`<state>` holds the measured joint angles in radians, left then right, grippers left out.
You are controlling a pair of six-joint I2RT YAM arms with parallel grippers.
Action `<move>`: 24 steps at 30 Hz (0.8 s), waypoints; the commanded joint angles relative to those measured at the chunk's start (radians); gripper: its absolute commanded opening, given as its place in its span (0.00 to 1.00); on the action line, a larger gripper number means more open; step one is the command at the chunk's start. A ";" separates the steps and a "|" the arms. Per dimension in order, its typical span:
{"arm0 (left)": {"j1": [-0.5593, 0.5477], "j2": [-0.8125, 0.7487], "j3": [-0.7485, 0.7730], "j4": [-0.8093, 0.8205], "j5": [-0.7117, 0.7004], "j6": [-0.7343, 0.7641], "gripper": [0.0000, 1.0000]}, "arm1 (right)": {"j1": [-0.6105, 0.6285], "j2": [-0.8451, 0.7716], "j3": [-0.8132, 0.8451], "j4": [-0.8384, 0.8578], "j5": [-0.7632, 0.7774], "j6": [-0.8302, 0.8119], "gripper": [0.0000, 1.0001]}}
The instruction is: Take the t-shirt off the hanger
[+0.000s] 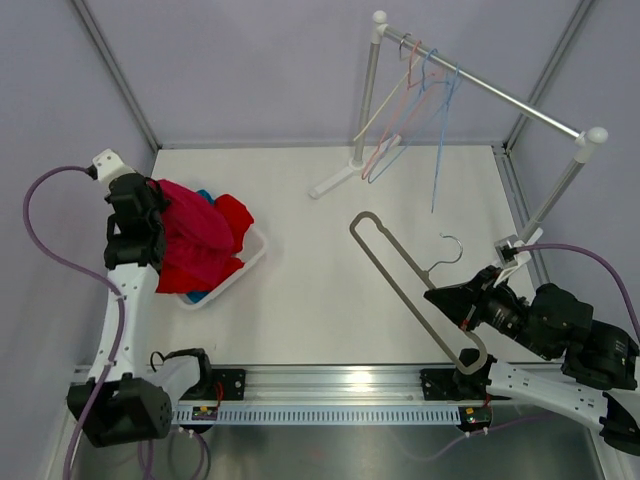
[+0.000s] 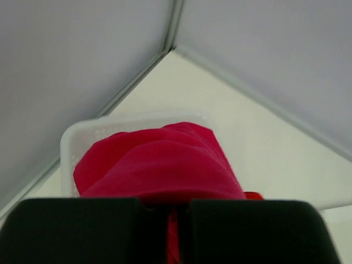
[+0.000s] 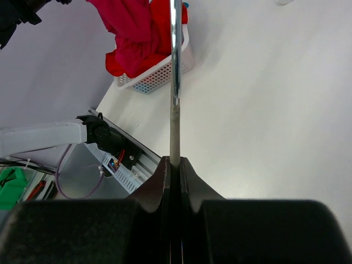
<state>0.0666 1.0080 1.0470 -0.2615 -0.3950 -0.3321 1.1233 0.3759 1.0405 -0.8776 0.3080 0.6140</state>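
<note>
The crimson t-shirt (image 1: 192,228) hangs bunched over the white basket (image 1: 252,262) at the table's left, free of the hanger. My left gripper (image 1: 150,215) is shut on its upper edge. In the left wrist view a strip of the t-shirt (image 2: 159,165) runs between the closed jaws of the gripper (image 2: 173,220). The grey hanger (image 1: 400,285) is held diagonally above the right of the table, its silver hook (image 1: 452,245) pointing right. My right gripper (image 1: 440,297) is shut on its bar. The right wrist view shows the hanger (image 3: 175,82) pinched in that gripper (image 3: 175,162).
A brighter scarlet garment (image 1: 236,215) and a bit of teal cloth (image 1: 204,194) lie in the basket with the t-shirt. A clothes rail (image 1: 490,88) with thin pink and blue hangers (image 1: 415,110) stands at the back right. Grey walls close in the table.
</note>
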 commanded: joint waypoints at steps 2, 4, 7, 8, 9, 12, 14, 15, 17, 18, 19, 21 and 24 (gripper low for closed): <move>0.114 0.029 -0.073 -0.008 0.179 -0.186 0.00 | 0.004 0.012 -0.020 0.091 0.095 -0.028 0.00; 0.116 0.003 -0.131 -0.021 0.186 -0.215 0.00 | 0.004 0.027 -0.016 0.098 0.132 -0.039 0.00; 0.116 -0.045 -0.175 -0.065 0.144 -0.226 0.00 | 0.004 0.043 -0.008 0.117 0.140 -0.059 0.00; 0.117 -0.052 -0.188 -0.074 0.137 -0.223 0.00 | 0.004 0.046 0.004 0.120 0.140 -0.063 0.00; 0.116 -0.058 -0.199 -0.088 0.142 -0.214 0.01 | 0.004 0.049 0.015 0.120 0.147 -0.074 0.00; 0.116 -0.062 -0.231 -0.130 0.182 -0.220 0.19 | 0.004 0.052 0.067 0.120 0.192 -0.098 0.00; 0.116 -0.097 -0.245 -0.142 0.209 -0.241 0.64 | 0.004 0.060 0.122 0.102 0.229 -0.103 0.00; 0.116 -0.121 -0.245 -0.142 0.244 -0.246 0.78 | 0.004 0.066 0.141 0.094 0.268 -0.114 0.00; 0.116 -0.204 -0.234 -0.142 0.280 -0.261 0.99 | 0.006 0.099 0.196 0.050 0.321 -0.120 0.00; 0.116 -0.233 -0.211 -0.143 0.322 -0.260 0.99 | 0.004 0.115 0.213 0.036 0.369 -0.129 0.00; 0.114 -0.264 -0.197 -0.147 0.344 -0.260 0.99 | 0.006 0.144 0.231 0.019 0.396 -0.132 0.00; 0.099 -0.347 -0.147 -0.183 0.384 -0.265 0.99 | 0.004 0.170 0.292 -0.052 0.453 -0.129 0.00; 0.072 -0.445 -0.121 -0.192 0.491 -0.257 0.99 | 0.004 0.195 0.360 -0.112 0.564 -0.131 0.00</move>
<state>0.1593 0.6453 0.8555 -0.4660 -0.0620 -0.5808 1.1240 0.5377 1.3388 -0.9180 0.6956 0.4980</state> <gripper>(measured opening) 0.987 0.105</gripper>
